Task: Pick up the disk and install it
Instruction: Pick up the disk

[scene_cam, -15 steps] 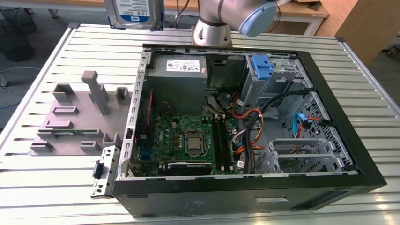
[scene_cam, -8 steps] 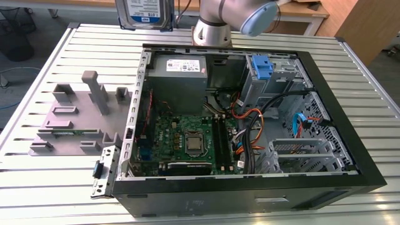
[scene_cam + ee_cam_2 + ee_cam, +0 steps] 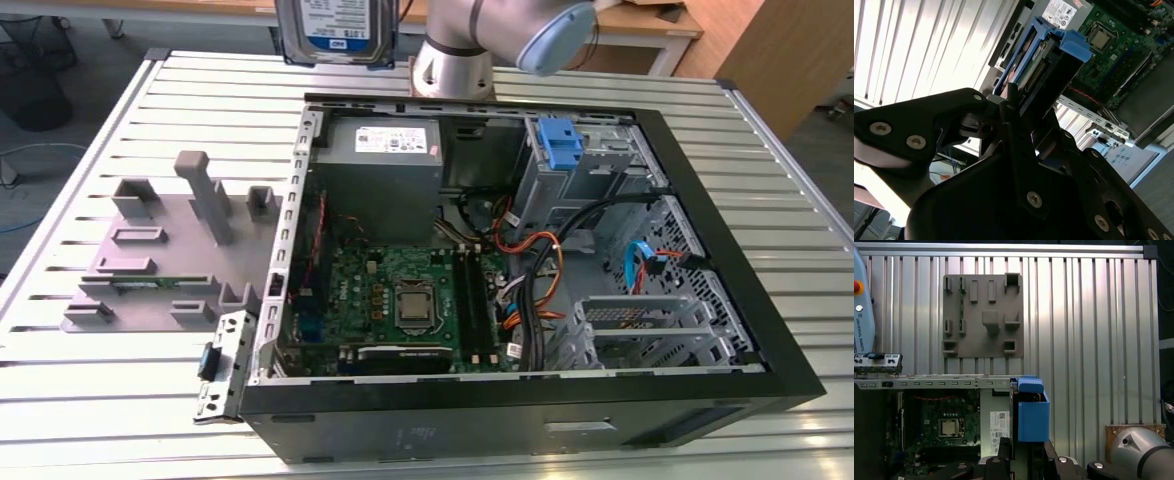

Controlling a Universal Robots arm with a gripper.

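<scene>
One disk hangs upright in the air at the far end of the slatted table, its white-and-blue label turned toward the exterior view. It is just to the exterior view's left of the arm and beyond the rear wall of the open computer case. In the second wrist view the gripper is clamped on the disk, with dark fingers pressed against the edges of its blue carrier, so the drive stands edge-on between them, clear of the table and the case. Inside the case lie a green motherboard, a grey power supply box in the rear corner, and a blue bracket on the drive cage. A grey fixture plate rests on the table just beside the case, on the exterior view's left.
</scene>
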